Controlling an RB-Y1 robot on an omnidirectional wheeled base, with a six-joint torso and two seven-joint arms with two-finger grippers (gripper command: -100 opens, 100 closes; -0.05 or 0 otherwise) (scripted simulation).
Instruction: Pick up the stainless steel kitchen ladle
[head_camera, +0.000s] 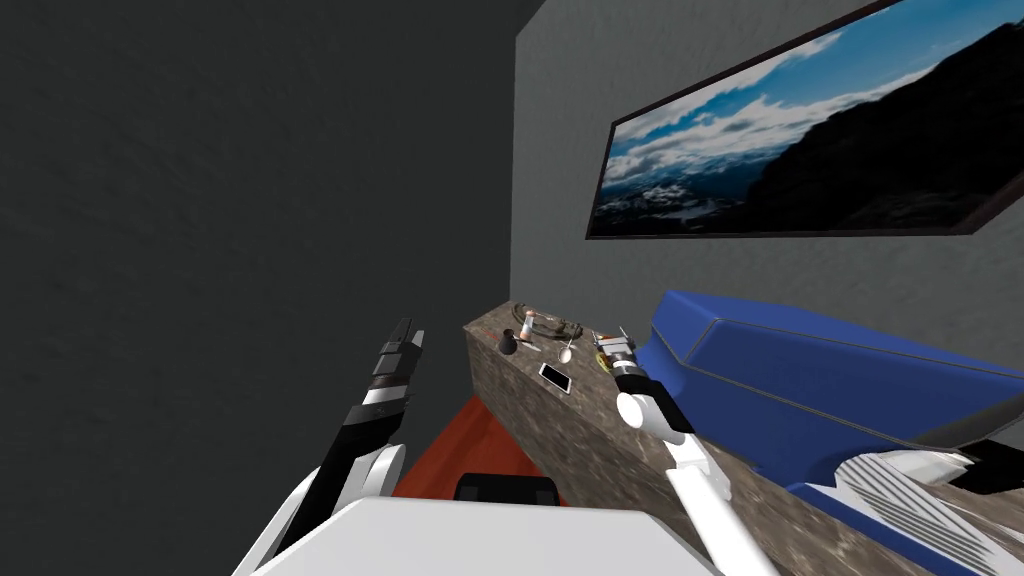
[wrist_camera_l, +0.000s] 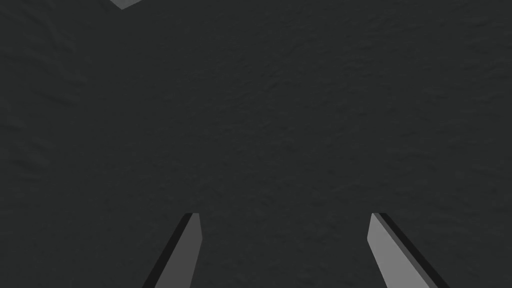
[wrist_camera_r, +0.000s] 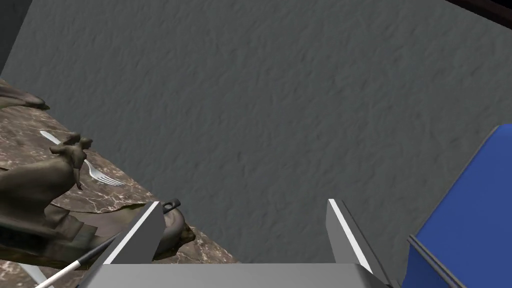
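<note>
While the right gripper, fingers spread, hovers mid-frame beside the ladle, closing now would miss it. Left gripper, spread too, hangs centre-left.

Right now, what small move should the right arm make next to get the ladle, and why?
Probably shift the right gripper slightly left and down: it is open but aims at the grey wall beyond the counter, while the ladle lies on the counter just to its left.
</note>
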